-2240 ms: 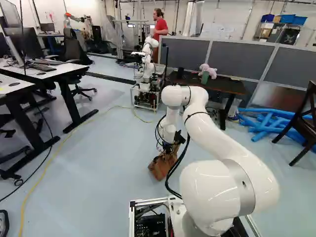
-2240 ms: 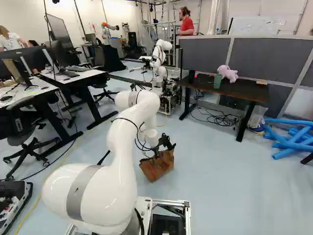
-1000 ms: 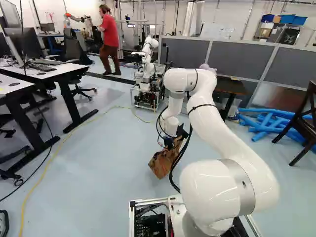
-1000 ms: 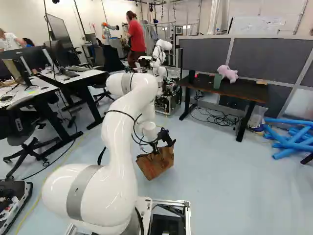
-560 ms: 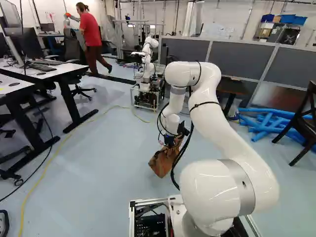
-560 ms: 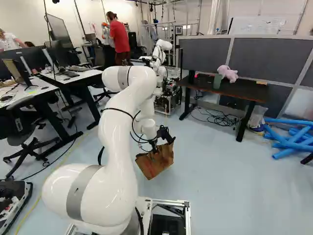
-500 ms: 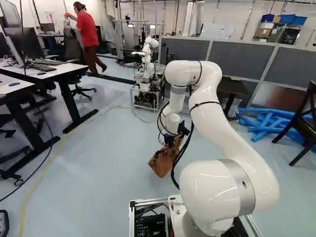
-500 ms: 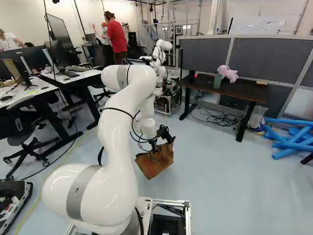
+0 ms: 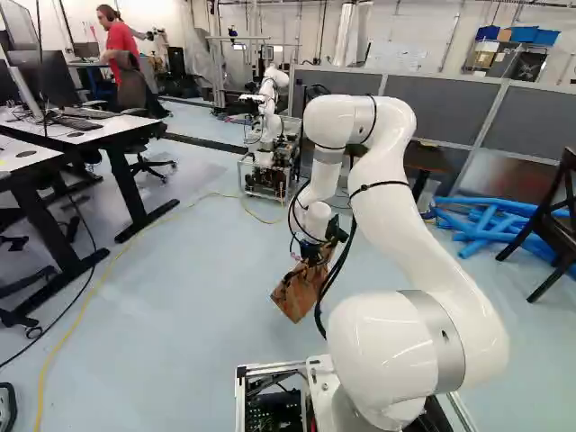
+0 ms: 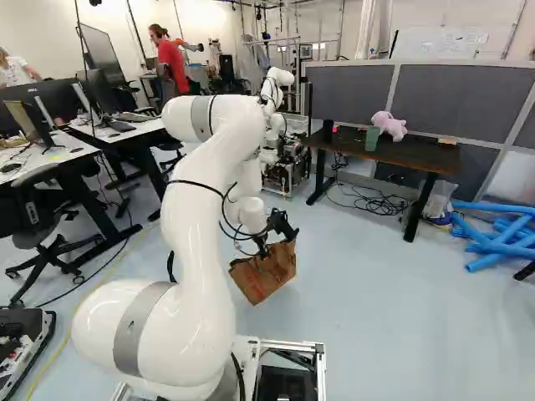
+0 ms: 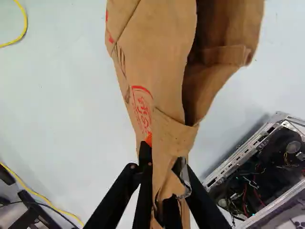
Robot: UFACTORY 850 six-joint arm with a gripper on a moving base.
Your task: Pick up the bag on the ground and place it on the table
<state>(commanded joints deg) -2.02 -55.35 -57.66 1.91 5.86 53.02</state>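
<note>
You are seeing the pale floor [image 10: 376,334] spreading across the scene, with grey partitions [image 10: 456,100] lining the far right. Your arm [image 10: 196,251] is rising from the near base and bending down over the floor. White desks [image 9: 99,135] are standing at left, and another robot [image 10: 288,163] is standing far ahead. The dark table [image 10: 418,157] is standing far right, in front of the partitions, and blue tubes [image 10: 501,246] are lying on the floor to its right. The bag [image 10: 266,274] is hanging tilted from your jaws, well apart from the table; you cannot tell whether its lowest corner is touching the floor. Your jaws are grasping its crumpled upper part, and its mouth is gaping. On the table, a pink toy [image 10: 388,125] is sitting just beside a green cup [image 10: 372,139].
</note>
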